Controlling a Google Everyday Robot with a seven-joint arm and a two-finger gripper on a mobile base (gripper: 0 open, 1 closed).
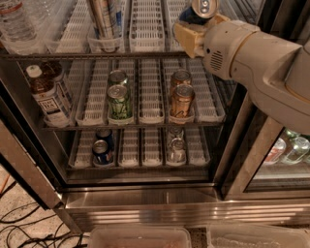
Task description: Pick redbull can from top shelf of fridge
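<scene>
Gripper (193, 28): at the upper right of the fridge (155, 206), level with the front edge of the top shelf (145, 24); beige fingers (186, 38) clenched around the redbull can (202, 7), which sits tilted in the grasp, silver lid toward the camera.

Top shelf, other stock: one tall silver can (104, 22); two clear water bottles (17, 22), far left.

Middle shelf: two green cans (119, 100) in one lane; two copper cans (181, 99) in another; labelled bottles (46, 94) at left, count unclear.

Bottom shelf: two blue cans (100, 151); two pale cans (177, 147).

Surroundings: stainless steel base; neighbouring cooler section with cans (290, 145); black cables (19, 227) on speckled floor; two clear plastic bins (140, 237) at the lower edge.
</scene>
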